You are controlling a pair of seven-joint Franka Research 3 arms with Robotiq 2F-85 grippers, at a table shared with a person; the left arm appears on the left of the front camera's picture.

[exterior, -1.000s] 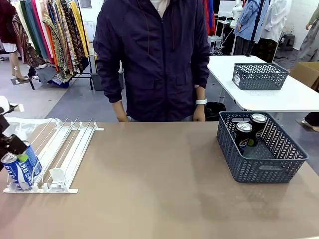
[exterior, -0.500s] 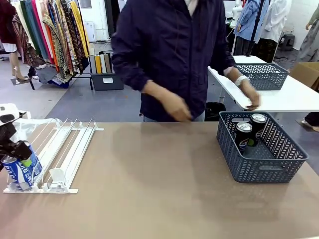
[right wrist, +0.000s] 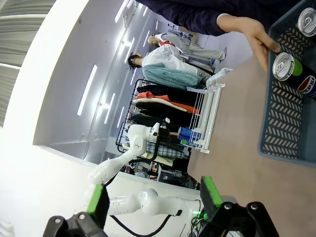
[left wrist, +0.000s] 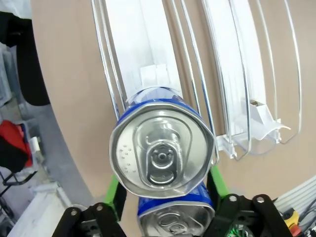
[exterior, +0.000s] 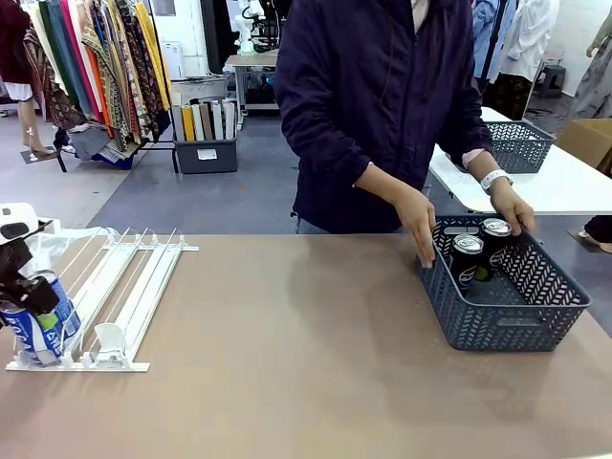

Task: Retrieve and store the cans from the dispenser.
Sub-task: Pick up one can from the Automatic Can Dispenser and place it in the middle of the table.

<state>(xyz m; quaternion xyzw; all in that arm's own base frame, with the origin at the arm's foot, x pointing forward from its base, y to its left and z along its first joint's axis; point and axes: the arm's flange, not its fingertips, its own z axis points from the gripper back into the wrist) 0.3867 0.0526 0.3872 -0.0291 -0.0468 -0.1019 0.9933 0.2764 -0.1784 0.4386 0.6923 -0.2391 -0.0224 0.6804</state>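
The dispenser (exterior: 134, 287) is a flat white rack lying at the table's left. Two blue cans sit at the front of its leftmost lane, the front can (exterior: 19, 330) and the one behind it (exterior: 55, 304). My left gripper (exterior: 33, 296) is down over the front can. In the left wrist view both green pads (left wrist: 112, 190) are at the sides of the blue can (left wrist: 162, 150), and the other can (left wrist: 175, 212) lies just above it. My right gripper (right wrist: 154, 197) is open and holds nothing, far from the table.
A dark grey basket (exterior: 516, 320) at the right holds two black cans (exterior: 467, 258) (exterior: 494, 239). A person in a dark jacket leans over it, one hand (exterior: 421, 229) on its left rim and the other hand (exterior: 512, 206) at its far rim.
My left gripper's jaws are starting to close around the blue can. The person has stepped to the right and brought both hands to the basket.
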